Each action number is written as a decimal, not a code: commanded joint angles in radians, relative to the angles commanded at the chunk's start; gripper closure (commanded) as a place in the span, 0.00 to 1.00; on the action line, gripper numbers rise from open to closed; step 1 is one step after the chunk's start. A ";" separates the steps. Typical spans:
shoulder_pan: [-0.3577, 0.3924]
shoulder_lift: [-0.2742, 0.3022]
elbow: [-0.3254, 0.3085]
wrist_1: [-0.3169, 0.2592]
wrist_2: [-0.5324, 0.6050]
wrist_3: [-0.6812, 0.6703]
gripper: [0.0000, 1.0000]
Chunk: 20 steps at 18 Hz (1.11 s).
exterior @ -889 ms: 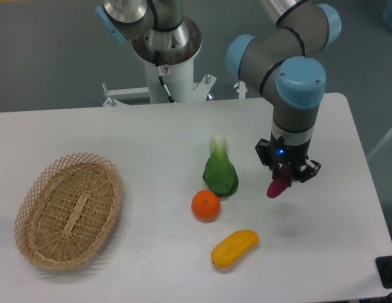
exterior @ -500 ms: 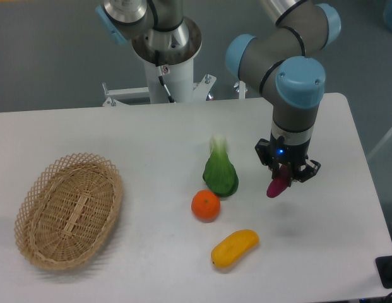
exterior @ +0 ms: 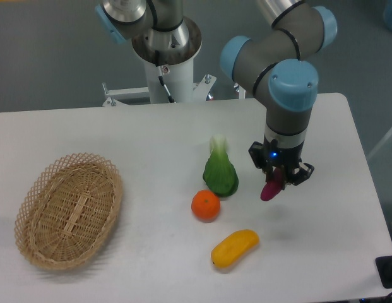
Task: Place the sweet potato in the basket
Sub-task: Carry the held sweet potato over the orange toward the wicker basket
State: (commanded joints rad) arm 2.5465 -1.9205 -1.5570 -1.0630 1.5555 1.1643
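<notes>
With my arm reaching straight down over the table's right side, the gripper (exterior: 276, 178) clamps the sweet potato (exterior: 271, 188), which hangs tilted below it, right of the green vegetable (exterior: 220, 173).

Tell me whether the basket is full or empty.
Empty. The basket shows only bare wicker inside; the sweet potato is across the table, held in the gripper.
</notes>
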 joint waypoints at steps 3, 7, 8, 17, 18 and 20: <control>-0.054 0.000 -0.002 0.000 -0.003 -0.031 0.89; -0.141 -0.003 -0.009 0.003 -0.005 -0.099 0.89; -0.163 -0.003 -0.009 0.003 -0.005 -0.119 0.89; -0.402 -0.035 -0.015 0.012 -0.006 -0.307 0.89; -0.422 -0.041 -0.015 0.012 -0.008 -0.331 0.89; -0.468 -0.048 -0.017 0.012 -0.031 -0.356 0.89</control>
State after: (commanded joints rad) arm 2.0788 -1.9681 -1.5739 -1.0508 1.5249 0.8085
